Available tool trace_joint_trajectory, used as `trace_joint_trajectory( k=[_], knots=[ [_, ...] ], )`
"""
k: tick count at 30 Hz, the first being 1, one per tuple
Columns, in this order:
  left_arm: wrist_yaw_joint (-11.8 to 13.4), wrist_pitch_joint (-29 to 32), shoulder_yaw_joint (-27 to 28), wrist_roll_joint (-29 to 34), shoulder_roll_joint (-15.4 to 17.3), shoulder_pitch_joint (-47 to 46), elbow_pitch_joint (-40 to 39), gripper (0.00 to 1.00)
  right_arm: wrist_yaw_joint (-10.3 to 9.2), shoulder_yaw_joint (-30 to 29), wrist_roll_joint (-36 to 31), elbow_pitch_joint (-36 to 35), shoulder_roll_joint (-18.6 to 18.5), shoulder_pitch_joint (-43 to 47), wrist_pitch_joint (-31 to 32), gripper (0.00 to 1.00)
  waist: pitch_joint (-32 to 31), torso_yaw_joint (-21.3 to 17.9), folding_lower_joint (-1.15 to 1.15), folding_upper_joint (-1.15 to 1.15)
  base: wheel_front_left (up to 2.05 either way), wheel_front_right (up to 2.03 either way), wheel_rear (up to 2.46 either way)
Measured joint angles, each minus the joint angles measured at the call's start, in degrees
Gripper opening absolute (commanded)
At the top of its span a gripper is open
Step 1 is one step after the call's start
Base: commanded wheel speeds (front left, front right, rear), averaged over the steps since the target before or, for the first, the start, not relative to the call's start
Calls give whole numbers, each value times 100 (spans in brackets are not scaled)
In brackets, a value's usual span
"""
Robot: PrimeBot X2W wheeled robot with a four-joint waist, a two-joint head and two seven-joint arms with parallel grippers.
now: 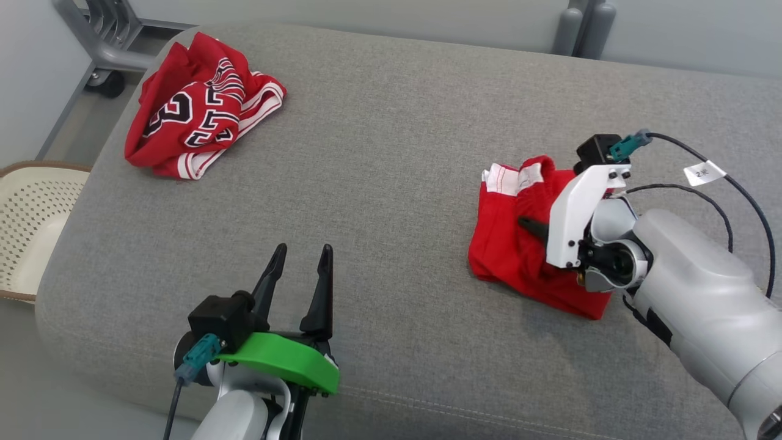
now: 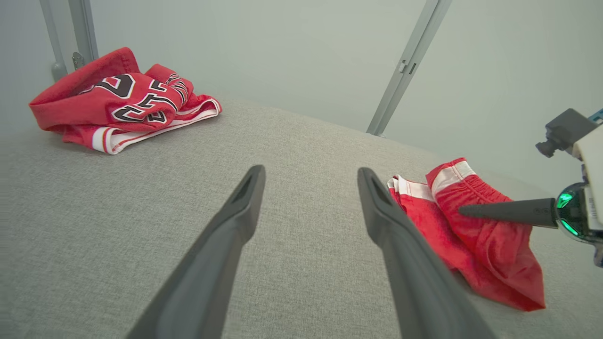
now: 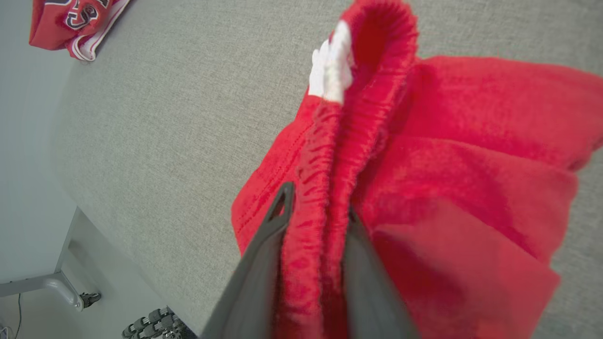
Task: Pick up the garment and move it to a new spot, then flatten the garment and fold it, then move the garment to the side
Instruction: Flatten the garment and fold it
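The garment (image 1: 513, 244), a pair of red shorts with a white-trimmed waistband, lies bunched on the right of the grey padded surface (image 1: 391, 153). My right gripper (image 1: 531, 227) reaches into it from the right. In the right wrist view the gripper (image 3: 318, 202) has a ridge of the elastic waistband of the garment (image 3: 471, 141) standing between its two fingers, touching both. My left gripper (image 1: 304, 250) hovers open and empty near the front edge, well left of the shorts. The left wrist view shows its gripper (image 2: 311, 174) spread wide, the garment (image 2: 490, 249) to its right.
A crumpled red jersey (image 1: 195, 110) with black-and-white lettering lies at the far left corner, also in the left wrist view (image 2: 122, 99). A perforated cream basket (image 1: 30, 226) stands on the floor beyond the left edge. A grey metal frame on castors (image 1: 104, 55) stands behind it.
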Motion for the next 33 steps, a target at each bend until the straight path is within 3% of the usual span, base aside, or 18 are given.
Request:
trace_joint_trajectory(
  k=[1, 2, 10, 17, 27, 33],
  knots=[
    [0, 0, 20, -1, 2, 0, -1, 100, -23, 27, -19, 14, 53, -10, 24, 70, -4, 22, 0, 0, 0, 0, 0],
    [0, 0, 31, -1, 5, 1, -1, 100, -44, 48, -48, 20, 108, -32, 23, 100, -9, 35, 0, 0, 0, 0, 0],
    [8, 0, 87, 0, 7, 16, -18, 100, -23, 145, -211, 2, 272, -276, 15, 100, -64, 20, 0, 0, 0, 0, 0],
    [21, 0, 221, 11, 7, 113, -29, 100, 158, -69, -125, -289, 425, -489, -266, 100, -141, -139, 0, 0, 0, 0, 0],
    [22, 0, 357, 185, 8, 158, -209, 100, 160, -397, -131, -134, -259, -352, -864, 100, -208, -414, 0, 0, 0, 0, 0],
    [22, 0, 321, 326, 8, 169, -335, 100, 153, -457, 2, 40, -318, 282, -1035, 100, -101, -499, 0, 0, 0, 0, 0]
  ],
)
